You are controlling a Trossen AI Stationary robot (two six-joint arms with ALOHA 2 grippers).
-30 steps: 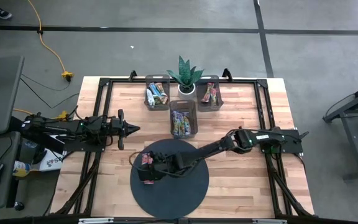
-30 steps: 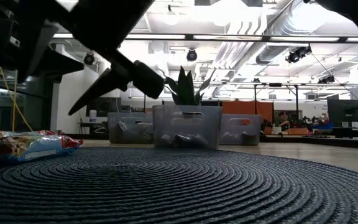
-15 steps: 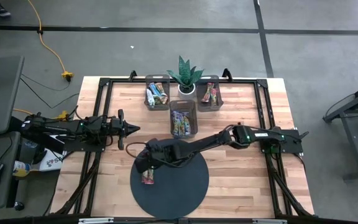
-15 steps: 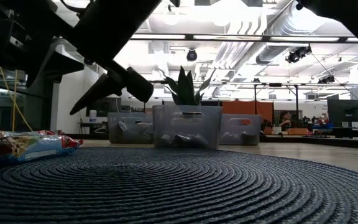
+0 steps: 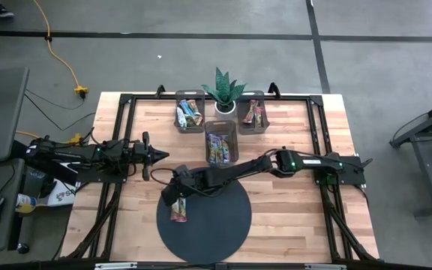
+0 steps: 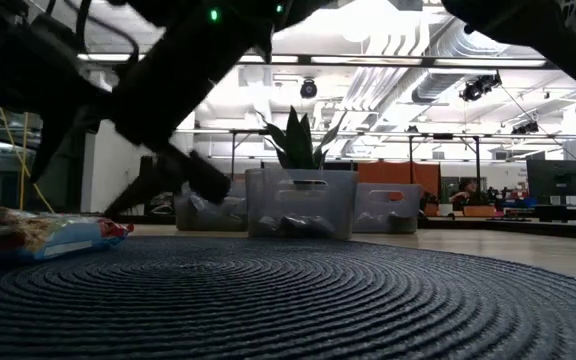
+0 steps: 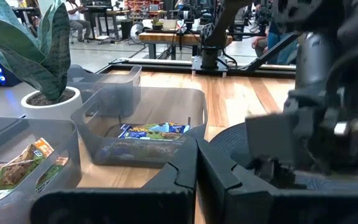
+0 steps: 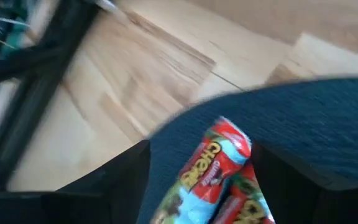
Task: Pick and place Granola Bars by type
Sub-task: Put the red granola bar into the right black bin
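Right gripper [image 5: 172,193], jaws wide and empty, is over the granola bar [image 5: 179,211] near the mat's [image 5: 216,232] left edge, bar still on mat, pick not made.

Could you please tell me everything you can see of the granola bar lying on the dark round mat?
The granola bar is a small wrapped bar in a glossy red and light-blue wrapper with yellow lettering, a crimped end showing in the right wrist view. It lies flat on the woven dark round mat, near the mat's left edge, nothing holding it. The right pincer hangs open just above it, a finger to either side. A second wrapper may lie beside it; I cannot tell.
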